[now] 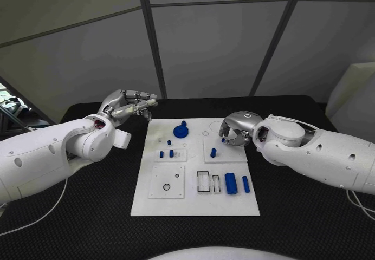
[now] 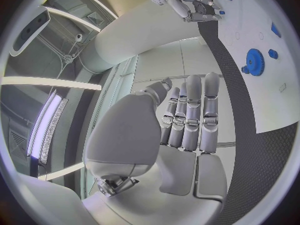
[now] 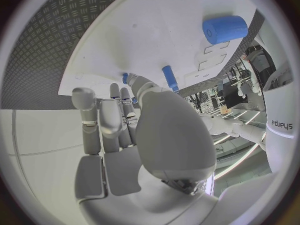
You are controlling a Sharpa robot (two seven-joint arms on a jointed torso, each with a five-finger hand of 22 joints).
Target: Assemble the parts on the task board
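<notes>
Ideally, the right hand (image 1: 234, 130), fingers curling over a small blue peg (image 1: 224, 140) near the board's (image 1: 195, 206) far edge, is reaching in at a slant while the left hand (image 1: 129, 104) is idling loosely curled and empty.

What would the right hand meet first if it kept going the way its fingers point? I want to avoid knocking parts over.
Probably the small blue peg standing on the task board: the right hand hangs just above it, fingers curled down towards it. How far apart they are is unclear.
</notes>
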